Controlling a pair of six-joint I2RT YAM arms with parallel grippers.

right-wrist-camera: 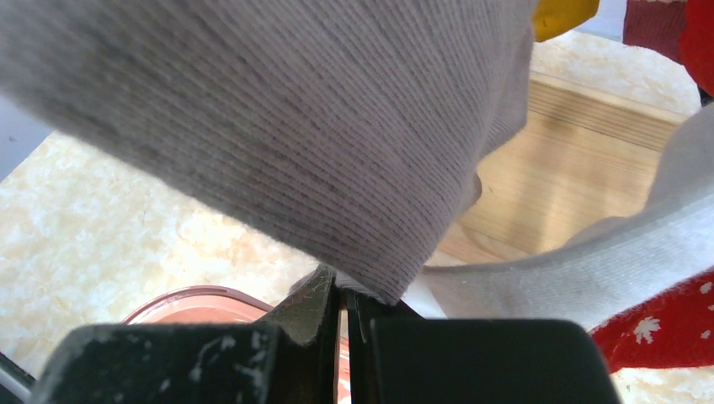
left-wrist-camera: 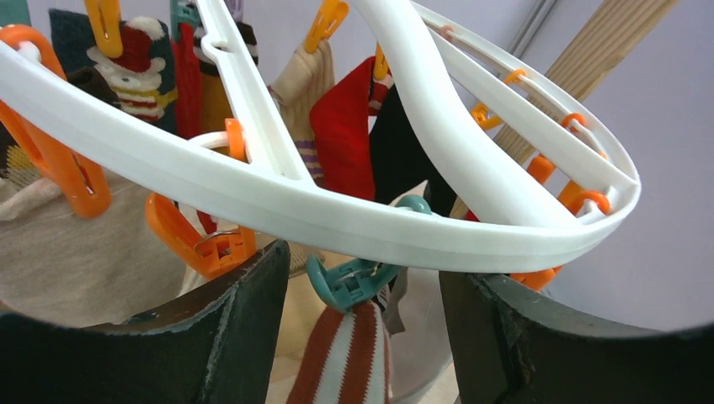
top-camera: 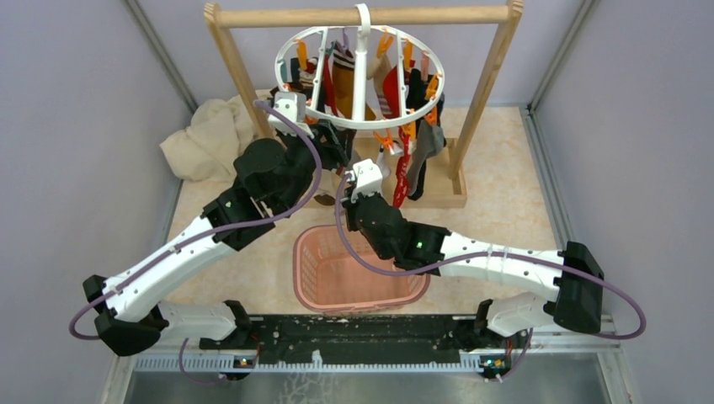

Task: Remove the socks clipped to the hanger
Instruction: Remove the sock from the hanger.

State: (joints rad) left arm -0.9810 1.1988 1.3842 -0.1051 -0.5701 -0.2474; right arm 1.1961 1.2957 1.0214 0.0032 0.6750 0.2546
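Note:
The white ring hanger (top-camera: 362, 123) hangs from a wooden rail, and socks (top-camera: 396, 88) of mixed colours are clipped around it. My left gripper (top-camera: 290, 108) is up at the ring's left rim. Seen from its wrist, the left gripper (left-wrist-camera: 364, 265) is open, its jaws either side of a teal clip (left-wrist-camera: 349, 284) that holds a red-and-white striped sock (left-wrist-camera: 345, 362); neither finger touches the clip. My right gripper (top-camera: 368, 175) sits under the ring's front. In its wrist view the right gripper (right-wrist-camera: 345, 295) is shut, with the lower edge of a grey sock (right-wrist-camera: 278, 126) on its tips; I cannot tell whether it is pinched.
A pink slotted basket (top-camera: 310, 268) stands between the arms below the hanger. The wooden frame's posts (top-camera: 488, 93) and base (top-camera: 446, 195) flank the ring. A cream cloth pile (top-camera: 206, 139) lies at the back left. Grey walls close in both sides.

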